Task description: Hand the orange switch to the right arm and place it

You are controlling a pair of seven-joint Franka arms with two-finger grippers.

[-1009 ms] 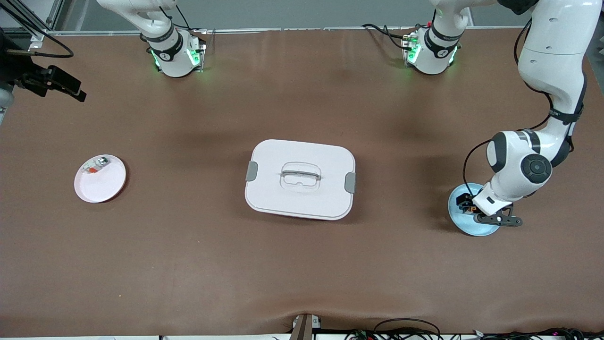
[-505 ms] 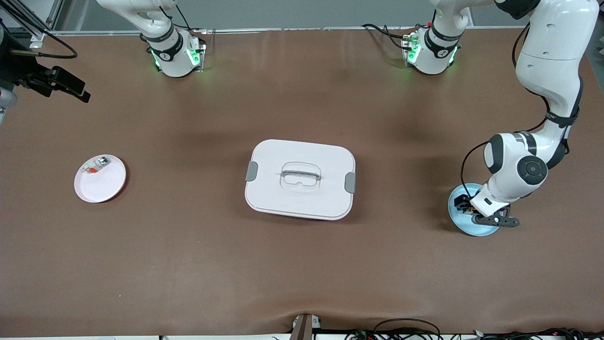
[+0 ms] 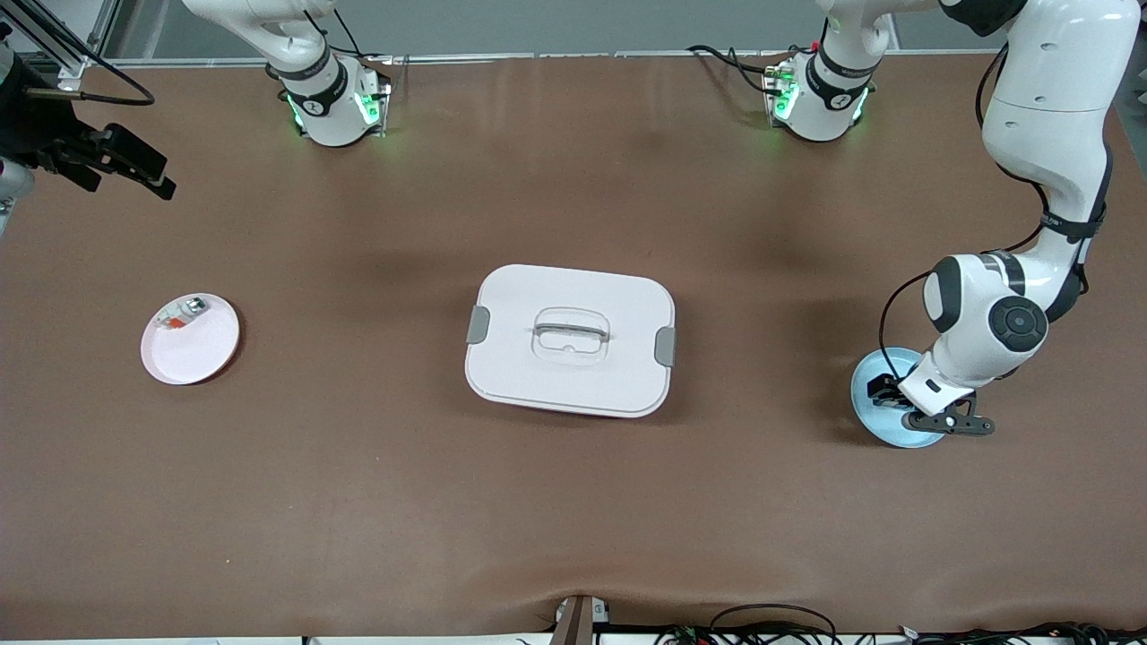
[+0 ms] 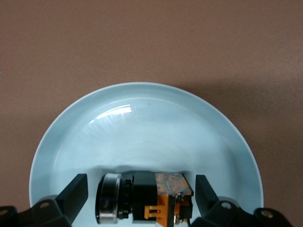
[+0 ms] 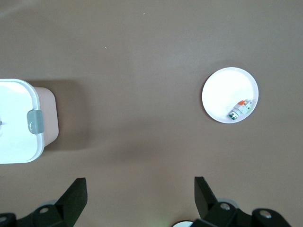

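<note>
The orange switch (image 4: 156, 196), a small black block with an orange part and a silver ring, lies on its side in the blue plate (image 4: 142, 127). My left gripper (image 4: 141, 190) is down in that plate and open, one finger on each side of the switch with a small gap on both sides. In the front view the left gripper (image 3: 889, 396) sits over the blue plate (image 3: 867, 414) at the left arm's end and hides only part of the switch. My right gripper (image 3: 134, 166) hangs open and empty high over the right arm's end; the right wrist view (image 5: 139, 194) shows it too.
A white lidded box (image 3: 570, 340) stands mid-table and also shows in the right wrist view (image 5: 14, 123). A white plate (image 3: 197, 349) toward the right arm's end holds a white-grey piece with a red-orange bit (image 3: 182, 313); the plate (image 5: 222, 94) and the piece (image 5: 239, 109) show below the right gripper.
My left hand has shifted slightly over the blue plate and still hides only part of the switch in the front view. My right gripper has drifted slightly toward the table's middle.
</note>
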